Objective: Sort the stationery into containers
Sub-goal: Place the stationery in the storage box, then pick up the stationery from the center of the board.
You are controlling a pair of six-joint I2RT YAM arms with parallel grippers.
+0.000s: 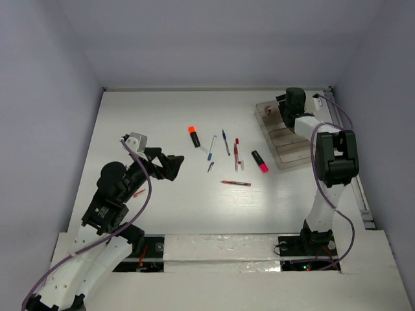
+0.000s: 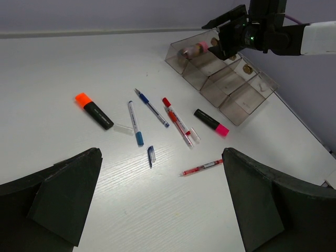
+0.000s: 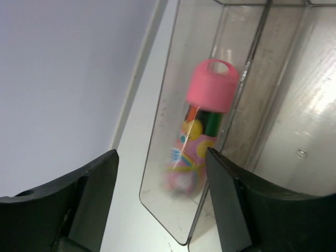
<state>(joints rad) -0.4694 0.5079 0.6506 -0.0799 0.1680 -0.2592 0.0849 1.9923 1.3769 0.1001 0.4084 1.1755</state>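
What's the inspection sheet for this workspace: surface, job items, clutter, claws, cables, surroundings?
Surface: white table, items scattered around its middle.
Job's things: clear organiser far right, pink-capped cylinder lying in its end compartment; orange-capped highlighter, pink highlighter, blue pens and red pens loose on the table.
Clutter: nothing seen.
Claws: left claw open, empty, above the table; right claw open over the organiser, holding nothing.
Cables: purple cables run along both arms.
Surroundings: plain pale walls on three sides.
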